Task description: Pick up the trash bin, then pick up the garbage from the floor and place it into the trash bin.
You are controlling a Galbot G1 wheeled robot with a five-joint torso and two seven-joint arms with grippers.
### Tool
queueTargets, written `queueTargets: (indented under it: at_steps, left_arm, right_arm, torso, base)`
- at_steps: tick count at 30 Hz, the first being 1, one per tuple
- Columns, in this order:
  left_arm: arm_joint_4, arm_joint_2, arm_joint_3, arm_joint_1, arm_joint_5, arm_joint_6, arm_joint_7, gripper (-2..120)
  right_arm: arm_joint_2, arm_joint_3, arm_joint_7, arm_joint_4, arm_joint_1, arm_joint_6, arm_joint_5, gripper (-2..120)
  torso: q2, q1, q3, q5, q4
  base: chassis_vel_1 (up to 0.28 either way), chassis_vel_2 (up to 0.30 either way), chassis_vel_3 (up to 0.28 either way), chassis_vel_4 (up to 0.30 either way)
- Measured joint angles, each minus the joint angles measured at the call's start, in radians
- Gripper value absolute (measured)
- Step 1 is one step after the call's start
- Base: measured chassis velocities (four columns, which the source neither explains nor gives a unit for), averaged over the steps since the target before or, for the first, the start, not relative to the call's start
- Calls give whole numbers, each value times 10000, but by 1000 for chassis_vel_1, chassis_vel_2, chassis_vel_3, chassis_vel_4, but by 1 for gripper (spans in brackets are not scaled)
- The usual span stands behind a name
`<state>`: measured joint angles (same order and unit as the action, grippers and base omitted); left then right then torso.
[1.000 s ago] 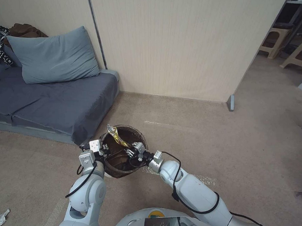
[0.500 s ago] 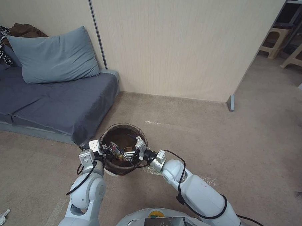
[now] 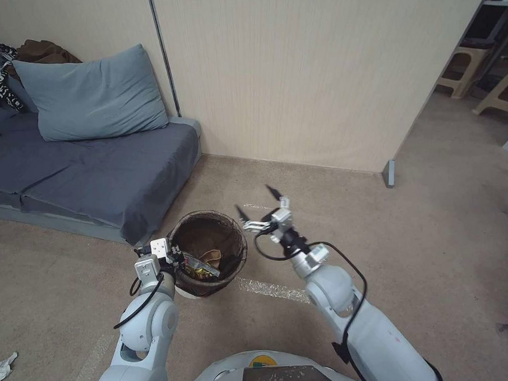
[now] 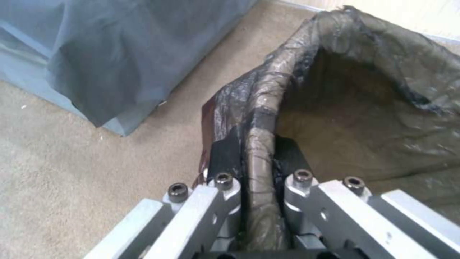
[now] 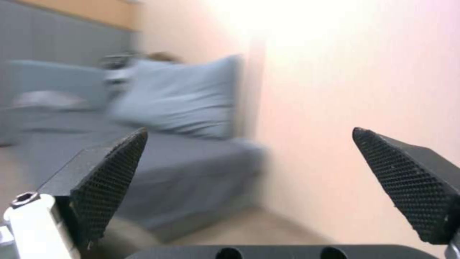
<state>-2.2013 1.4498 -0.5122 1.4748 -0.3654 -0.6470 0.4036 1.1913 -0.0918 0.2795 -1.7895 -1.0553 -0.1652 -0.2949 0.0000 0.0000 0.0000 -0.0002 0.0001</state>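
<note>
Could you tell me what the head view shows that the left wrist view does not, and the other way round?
Head view alone: the right gripper, open and raised beside the trash bin, a snack wrapper and crumpled brown paper inside it, a white scrap on the floor, and the pillow.

Left wrist view alone: the left gripper's fingers pinching the bin's lined rim from both sides.

Both: the left gripper, the bin, the blue-grey mattress cover and the carpet.
</note>
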Motion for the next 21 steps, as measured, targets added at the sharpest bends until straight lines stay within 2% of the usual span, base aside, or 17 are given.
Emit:
queueTargets:
  at_steps: [1,3,5,6,7,9,12,14,18,21]
  left_arm:
    - [35,-6,-18,-1,0,0,0,5]
    - [60,-5,15,-6,8,22,-17,5]
    - [99,-4,35,75,119,225,-132,5]
    - [96,-13,34,121,162,299,-172,5]
    - [96,-13,34,121,162,299,-172,5]
    - [-31,-43,18,311,305,484,-290,5]
    - [-103,-47,12,457,536,638,-490,5]
    - [-126,-40,42,561,851,839,-696,5]
    - [-130,-94,68,573,1012,935,-768,5]
    - [-130,-111,65,592,1024,963,-776,5]
  right_arm:
    - [-74,155,-81,-234,-94,-3,0,100]
    - [-124,329,-233,-467,-211,-2,97,100]
    - [200,1750,-1418,-1587,-1139,-206,998,100]
    - [394,2225,-1768,-1811,-1533,-229,1276,100]
    - [394,2225,-1768,-1811,-1533,-229,1276,100]
    - [986,3641,-2756,-2399,-2752,-300,1755,100]
    - [1364,4141,-3295,-2315,-3317,-401,1755,100]
    - [1838,4576,-3580,-1725,-3723,-741,1821,100]
    - [2369,4854,-3672,-961,-4041,-1101,1975,100]
    - [2496,4946,-3693,-731,-4044,-1154,2017,100]
  torso:
    - [0,0,-1,3,-7]
    - [0,0,0,3,2]
    - [-1,0,0,-4,1]
    - [-1,0,-1,9,-5]
    - [-1,0,-1,9,-5]
    - [-1,0,-1,2,-4]
    - [0,-1,-1,2,-3]
    - [-1,0,0,3,-2]
    - [-1,0,-1,3,-1]
    - [-1,0,0,3,-1]
  base:
    - [0,0,0,0]
    - [0,0,0,0]
    - [0,0,0,0]
    - [0,0,0,0]
    - [0,0,0,0]
    - [0,0,0,0]
    - [0,0,0,0]
    - [0,0,0,0]
    - [0,0,0,0]
    - [0,0,0,0]
